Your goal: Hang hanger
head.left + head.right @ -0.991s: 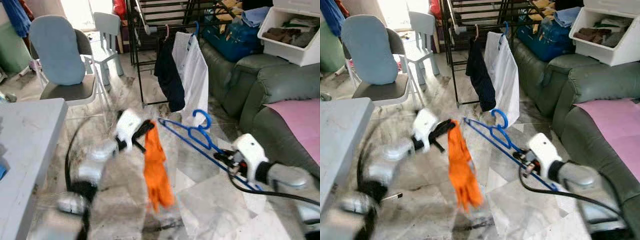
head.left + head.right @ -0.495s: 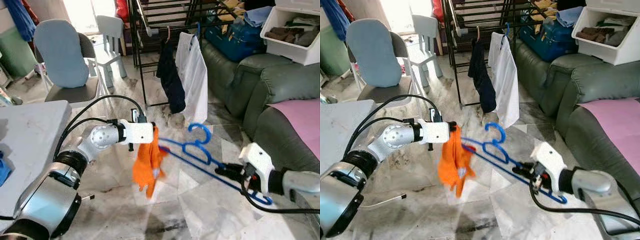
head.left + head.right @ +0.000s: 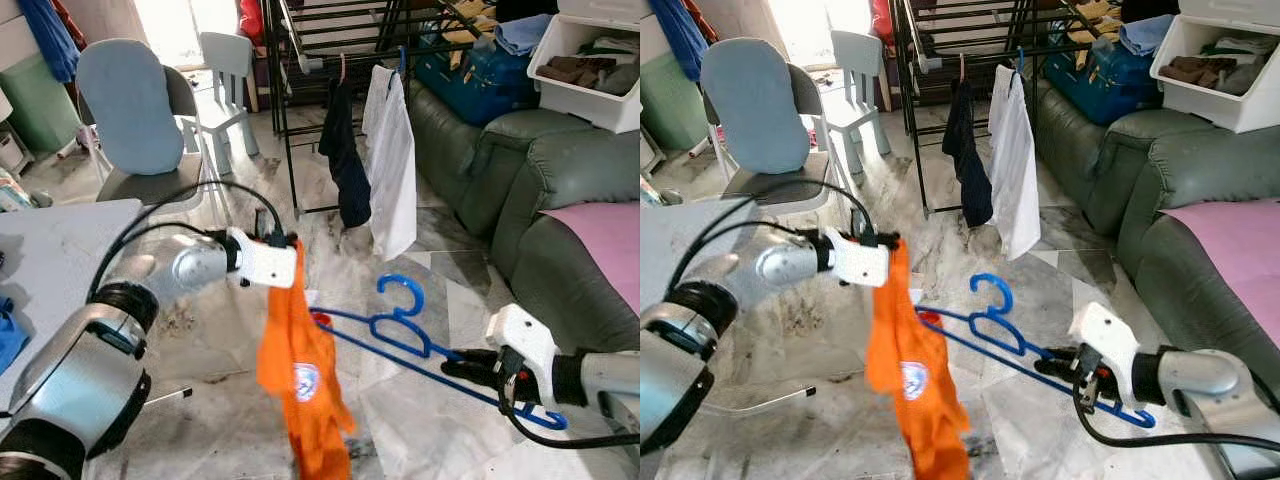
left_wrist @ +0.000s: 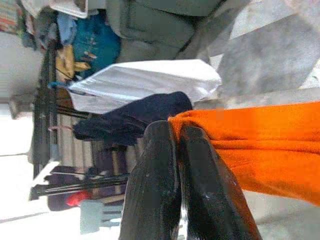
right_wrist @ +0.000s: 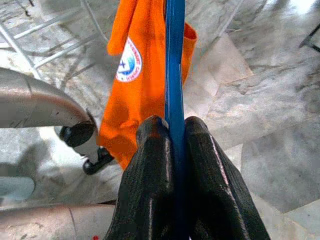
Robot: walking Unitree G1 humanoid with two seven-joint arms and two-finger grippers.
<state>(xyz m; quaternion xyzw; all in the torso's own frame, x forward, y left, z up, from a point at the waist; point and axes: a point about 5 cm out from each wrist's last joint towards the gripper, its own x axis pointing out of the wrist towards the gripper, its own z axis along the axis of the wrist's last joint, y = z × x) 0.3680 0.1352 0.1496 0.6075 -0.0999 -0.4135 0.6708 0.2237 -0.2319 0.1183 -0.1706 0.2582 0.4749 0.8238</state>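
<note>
Left wrist view gives me the left gripper (image 4: 177, 145) with its two black fingers pressed together on the top edge of an orange shirt (image 3: 300, 375). From the head camera I see that shirt hanging straight down below the gripper, a round white badge on its front, its lower end near the marble floor (image 3: 420, 420).

My right gripper (image 5: 172, 135) is clamped on an upper arm of a blue hanger (image 3: 400, 325), fingers tight on either side of it. The hanger reaches away from that gripper toward the left one, hook upward, and its far tip sits just beside or behind the shirt; I cannot tell whether they touch.

Beyond both grippers stands a black drying rack (image 3: 300, 60) with a dark garment (image 3: 345, 160) and a white shirt (image 3: 393, 160) hung on it. A green sofa (image 3: 520, 170) lies to the outside of my right gripper, and a blue-backed chair (image 3: 130, 110) stands beyond my left.
</note>
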